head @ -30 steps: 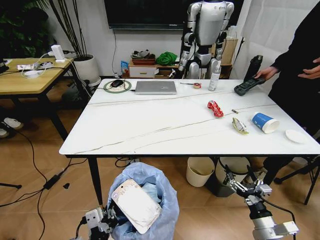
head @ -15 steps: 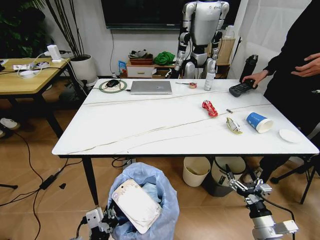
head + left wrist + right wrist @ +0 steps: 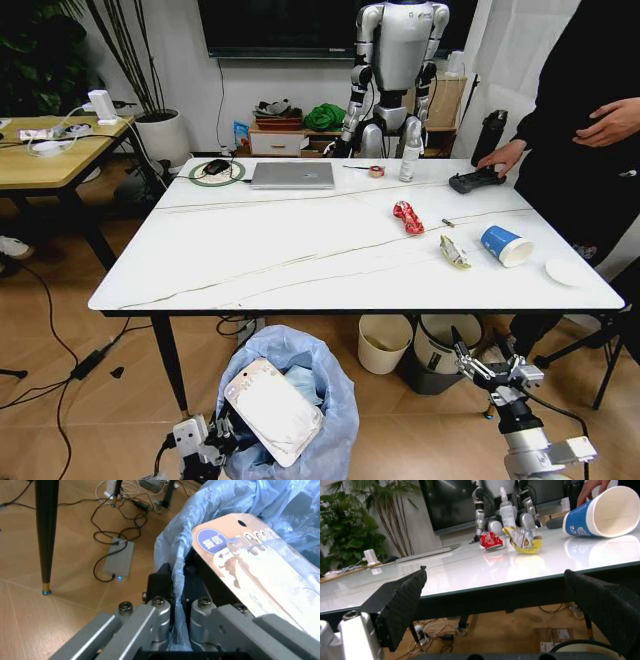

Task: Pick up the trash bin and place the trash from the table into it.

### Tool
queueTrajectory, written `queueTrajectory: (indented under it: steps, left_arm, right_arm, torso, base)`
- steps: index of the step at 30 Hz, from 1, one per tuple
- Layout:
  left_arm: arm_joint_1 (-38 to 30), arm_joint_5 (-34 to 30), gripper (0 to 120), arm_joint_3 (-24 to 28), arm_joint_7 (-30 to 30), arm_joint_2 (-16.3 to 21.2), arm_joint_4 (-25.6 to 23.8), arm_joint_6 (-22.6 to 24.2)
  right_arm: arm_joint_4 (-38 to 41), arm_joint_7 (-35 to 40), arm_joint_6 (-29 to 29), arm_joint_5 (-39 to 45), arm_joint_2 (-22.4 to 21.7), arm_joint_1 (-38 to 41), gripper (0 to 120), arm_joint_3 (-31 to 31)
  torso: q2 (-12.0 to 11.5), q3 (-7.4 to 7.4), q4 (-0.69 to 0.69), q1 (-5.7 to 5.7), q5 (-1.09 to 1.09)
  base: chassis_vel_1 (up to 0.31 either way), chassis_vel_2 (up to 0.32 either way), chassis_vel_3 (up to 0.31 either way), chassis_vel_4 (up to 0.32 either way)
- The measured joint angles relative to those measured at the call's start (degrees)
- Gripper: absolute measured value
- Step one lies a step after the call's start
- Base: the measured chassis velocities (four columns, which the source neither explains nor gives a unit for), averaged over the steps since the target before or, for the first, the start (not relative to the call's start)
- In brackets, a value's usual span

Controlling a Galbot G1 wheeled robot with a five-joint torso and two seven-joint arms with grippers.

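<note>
I have the trash bin (image 3: 290,410) low at my front left, on the near side of the table (image 3: 300,250); my left gripper (image 3: 172,611) is pinched tight on its blue-bag rim, fingers pressed together with the plastic caught between them; a flat white pouch (image 3: 272,410) already sticks out of the bin's mouth.

My right gripper (image 3: 492,365) hangs below the table's near edge on the right, its fingers (image 3: 400,609) spread wide and holding nothing.

What I judge the next reach turns on: the remaining trash lies up and forward of that spread claw, on the tabletop's right half; the yellowish wrapper (image 3: 455,251) is closest to the near edge, the blue-and-white cup (image 3: 503,245) just beside it, tipped on its side with its mouth facing the right, the red wrapper (image 3: 406,216) farther in.

All three lie well apart from the bin, so my right arm is plainly the nearer one; it must rise above the table edge before going forward.
</note>
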Motion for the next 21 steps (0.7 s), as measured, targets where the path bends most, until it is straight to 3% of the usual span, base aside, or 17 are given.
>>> queueTrajectory:
  steps: [21]
  left_arm:
    - [-0.1,0.56,0,0.43,0.0,-0.81,0.57,0.05]
  right_arm:
    - [-0.92,0.01,-0.29,0.77,-0.66,1.13,100,0.05]
  torso:
    - [0.0,0.0,0.0,-0.01,0.0]
  base:
    - [-0.054,-0.059,0.052,0.053]
